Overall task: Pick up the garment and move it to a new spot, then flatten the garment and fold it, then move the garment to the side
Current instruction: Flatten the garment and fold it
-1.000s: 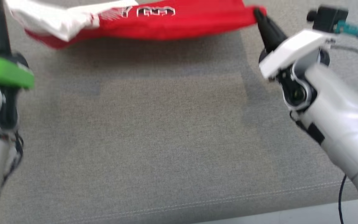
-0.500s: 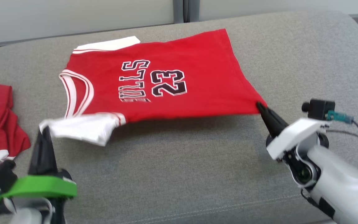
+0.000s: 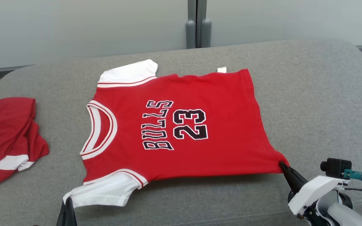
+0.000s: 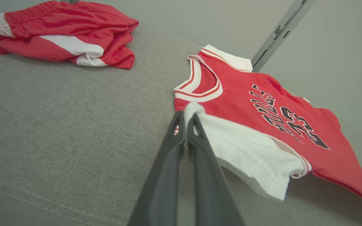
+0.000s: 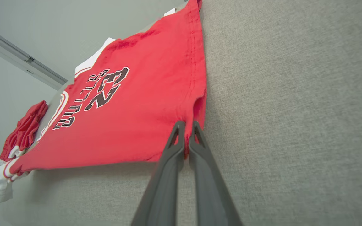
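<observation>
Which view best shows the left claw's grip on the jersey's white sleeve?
Left wrist view: the left claw is shut on the white sleeve, seen close. The head view has the claw's tip at its bottom edge; the right wrist view has the sleeve small, far off.

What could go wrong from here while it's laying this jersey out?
The left gripper has its jaws shut on just the white sleeve tip, which might slip free.
The right gripper bunches the jersey at its hem corner, so a crease may form.
The red shorts lie left; moving the jersey there could cover them.
</observation>
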Motion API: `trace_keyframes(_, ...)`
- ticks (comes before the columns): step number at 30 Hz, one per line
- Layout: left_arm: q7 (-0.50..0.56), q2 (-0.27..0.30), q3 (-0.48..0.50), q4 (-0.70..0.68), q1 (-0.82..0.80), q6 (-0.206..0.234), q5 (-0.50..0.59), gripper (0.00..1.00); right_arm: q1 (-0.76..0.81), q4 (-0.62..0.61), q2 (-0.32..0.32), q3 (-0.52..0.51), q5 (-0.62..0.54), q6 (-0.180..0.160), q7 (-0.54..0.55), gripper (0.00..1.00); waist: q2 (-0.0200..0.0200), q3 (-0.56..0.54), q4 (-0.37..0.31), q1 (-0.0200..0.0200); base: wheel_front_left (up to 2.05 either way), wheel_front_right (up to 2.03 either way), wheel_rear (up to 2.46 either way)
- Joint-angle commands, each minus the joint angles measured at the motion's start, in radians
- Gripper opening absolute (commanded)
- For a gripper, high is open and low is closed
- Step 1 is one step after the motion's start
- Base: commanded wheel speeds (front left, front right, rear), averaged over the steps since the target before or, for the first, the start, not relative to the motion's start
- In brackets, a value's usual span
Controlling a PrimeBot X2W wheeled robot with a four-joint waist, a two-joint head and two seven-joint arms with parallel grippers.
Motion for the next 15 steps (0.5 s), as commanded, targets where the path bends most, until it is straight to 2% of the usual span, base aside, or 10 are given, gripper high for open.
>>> trace_keyframes(1, -0.004, -0.008, 0.011, 0.016, 0.020, -0.008, 0.003, 0.00, 0.026, 0.009, -0.003, -0.015, -0.022, 0.000, -0.005, 0.00, 0.0000, -0.013, 0.016, 0.0001, 0.00, 0.00, 0.00)
trace_keyframes(15, -0.004, -0.045, 0.019, 0.170, -0.021, -0.071, 0.062, 0.00, 0.087, 0.067, 0.039, -0.048, -0.106, 0.000, -0.005, 0.00, 0.0000, -0.015, 0.039, 0.0001, 0.00, 0.00, 0.00)
